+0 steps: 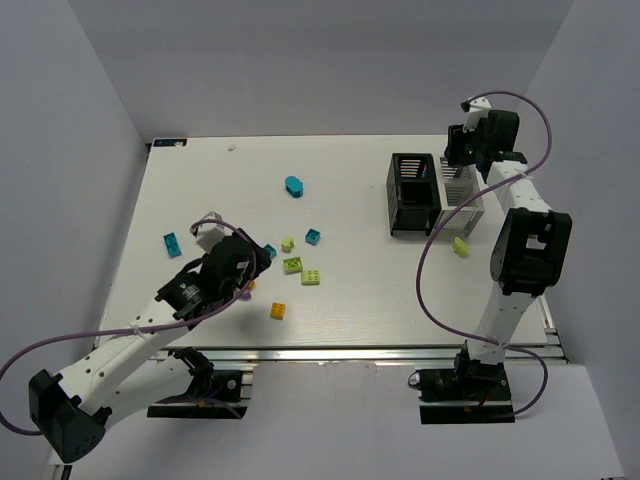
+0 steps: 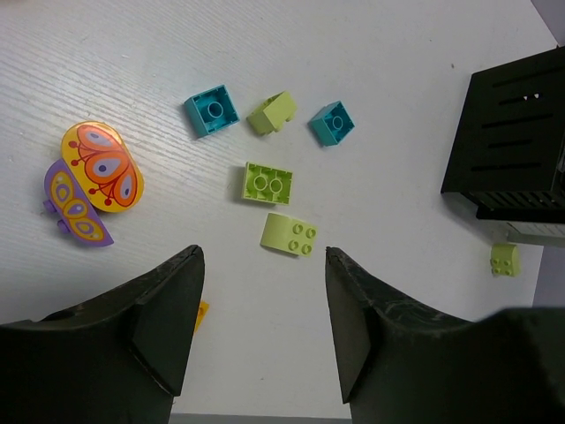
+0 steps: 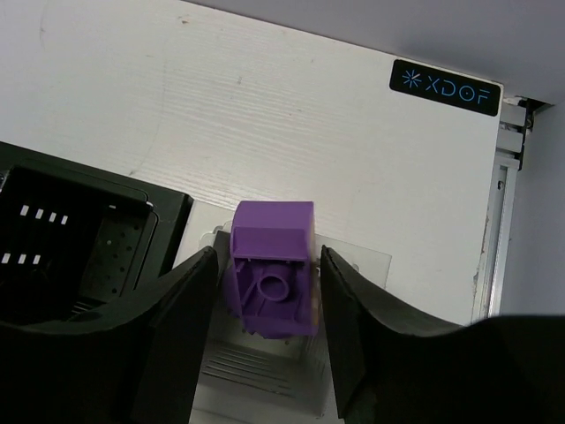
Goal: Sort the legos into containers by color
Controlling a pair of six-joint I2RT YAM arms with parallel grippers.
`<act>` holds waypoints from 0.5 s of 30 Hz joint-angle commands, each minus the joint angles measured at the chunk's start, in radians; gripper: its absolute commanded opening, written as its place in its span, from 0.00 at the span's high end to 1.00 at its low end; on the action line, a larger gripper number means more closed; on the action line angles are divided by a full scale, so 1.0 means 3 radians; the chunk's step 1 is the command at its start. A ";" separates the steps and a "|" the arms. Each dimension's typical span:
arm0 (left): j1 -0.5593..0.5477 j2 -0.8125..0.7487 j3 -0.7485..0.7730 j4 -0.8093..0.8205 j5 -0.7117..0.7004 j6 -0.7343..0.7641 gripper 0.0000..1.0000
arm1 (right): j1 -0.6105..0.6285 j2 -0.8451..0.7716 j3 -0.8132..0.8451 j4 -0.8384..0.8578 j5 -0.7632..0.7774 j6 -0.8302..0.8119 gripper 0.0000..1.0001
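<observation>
Placement was in hand: the right pincer (image 3: 265, 291) gripped a purple brick (image 3: 274, 234) over the white tray (image 3: 256, 375) and seemingly needed only opening. The left pincer (image 2: 263, 265) hung open above lime bricks (image 2: 267, 183) on the desk (image 2: 406, 300).

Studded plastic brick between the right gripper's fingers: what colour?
Purple. The purple plastic brick shows best in the right wrist view, held in the right gripper.
</observation>
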 commanded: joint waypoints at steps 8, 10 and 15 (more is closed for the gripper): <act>0.0129 0.0156 0.0163 0.0091 0.0141 0.0076 0.33 | -0.0044 -0.0018 0.0056 0.0109 -0.0156 -0.0061 0.34; 0.0154 0.0177 0.0179 0.0066 0.0146 0.0076 0.41 | -0.0049 -0.0049 0.0112 0.0022 -0.0269 -0.0218 0.33; 0.0317 0.0162 0.0133 -0.0144 0.0151 -0.0148 0.93 | -0.0039 -0.0488 0.0001 -0.0744 -0.2127 -0.1189 0.41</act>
